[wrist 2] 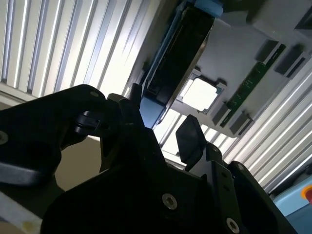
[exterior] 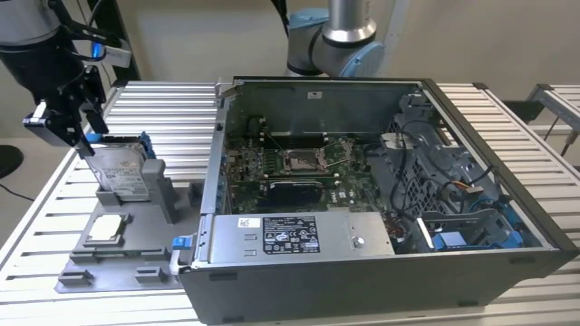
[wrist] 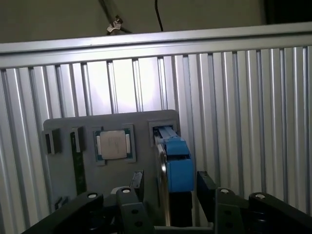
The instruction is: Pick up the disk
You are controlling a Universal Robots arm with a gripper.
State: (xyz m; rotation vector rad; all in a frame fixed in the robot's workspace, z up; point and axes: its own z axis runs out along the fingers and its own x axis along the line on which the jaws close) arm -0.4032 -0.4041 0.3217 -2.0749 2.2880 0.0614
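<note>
The disk point(exterior: 122, 170) stands on edge in a slot of a grey fixture plate point(exterior: 122, 268), at the exterior view's left. Its white label faces out and a blue carrier frame runs along its edges. My black gripper point(exterior: 73, 136) hangs at the disk's upper end. In the first wrist view the disk point(wrist: 176, 165) is edge-on between the two fingers point(wrist: 137, 184), with a gap on each side. The gripper point(wrist: 169, 184) is open around it. In the second wrist view the disk's dark edge point(wrist 2: 178, 58) lies just beyond the gripper point(wrist 2: 161, 122).
A small square silver chip point(exterior: 104, 227) sits in a pocket of the same plate, close beside the disk. An open computer case point(exterior: 363, 204) fills the exterior view's middle and right. All rests on a ribbed aluminium table point(exterior: 163, 102). The arm's base point(exterior: 335, 41) rises behind the case.
</note>
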